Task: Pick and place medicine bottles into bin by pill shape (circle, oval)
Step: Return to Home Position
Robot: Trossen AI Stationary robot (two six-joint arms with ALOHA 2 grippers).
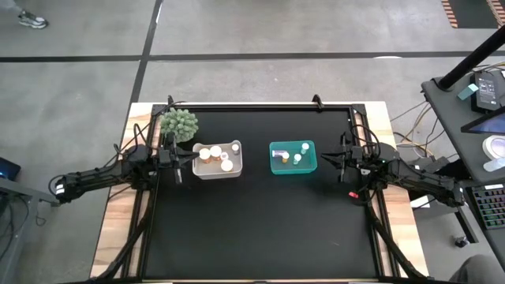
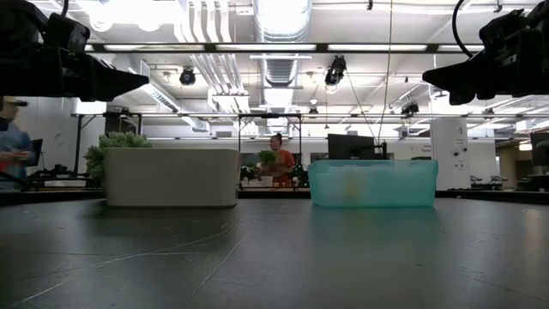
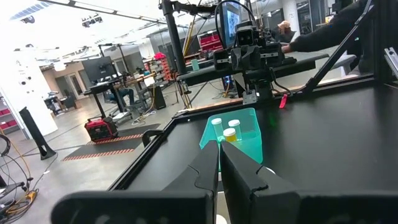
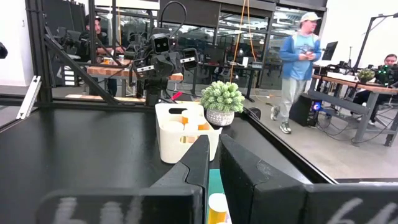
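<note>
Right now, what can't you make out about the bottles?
- Pill shapes: white-capped medicine bottles too small in the high view.
- White rectangular plastic tub: its opaque wall hides the contents in the low view.
- Teal plastic tub: contents only a blur through its wall there.
- Right wrist view: the right tool blocks most of the teal tub.

The tabletop (image 1: 260, 229) is matt black, with pale wood showing along its left and right edges. The white bin (image 1: 217, 175) holds amber bottles (image 1: 205, 155), orange-bodied under white caps. The teal bin (image 1: 275, 164) is translucent blue-green; its whitish bottles (image 1: 305, 147) also have white caps. The plant (image 1: 180, 124) is pale green, in a grey pot (image 4: 219, 117). The left hand (image 3: 219, 149) and right hand (image 4: 213, 140) are black.
</note>
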